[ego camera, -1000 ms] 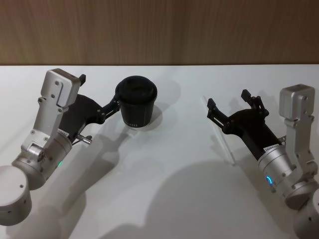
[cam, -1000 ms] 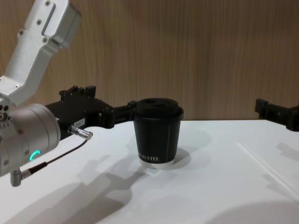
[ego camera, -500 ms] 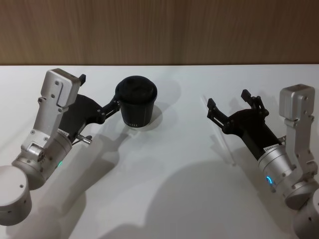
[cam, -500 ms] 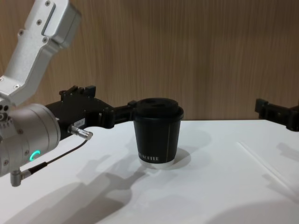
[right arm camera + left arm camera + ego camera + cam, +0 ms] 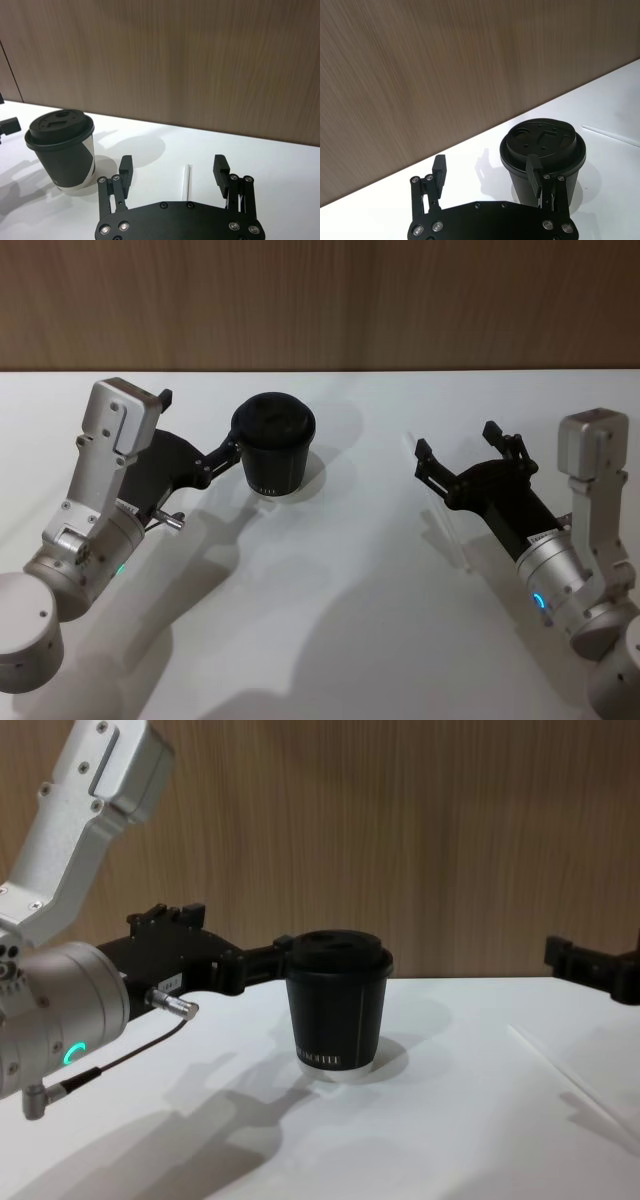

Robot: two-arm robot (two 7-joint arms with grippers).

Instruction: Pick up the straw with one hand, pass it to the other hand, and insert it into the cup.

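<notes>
Change over the last second is almost nil: right gripper (image 5: 455, 438) barely nudged, straw (image 5: 187, 182) still flat on table (image 5: 330, 620), so pickup not started. Right gripper's fingers are spread wide, empty, poised above the straw. Left gripper (image 5: 486, 165) is also spread and empty, one finger just beside cup (image 5: 273, 440); contact unclear.

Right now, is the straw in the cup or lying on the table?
Out. The straw lies flat on the table under the open right gripper, apart from the lidded cup.
</notes>
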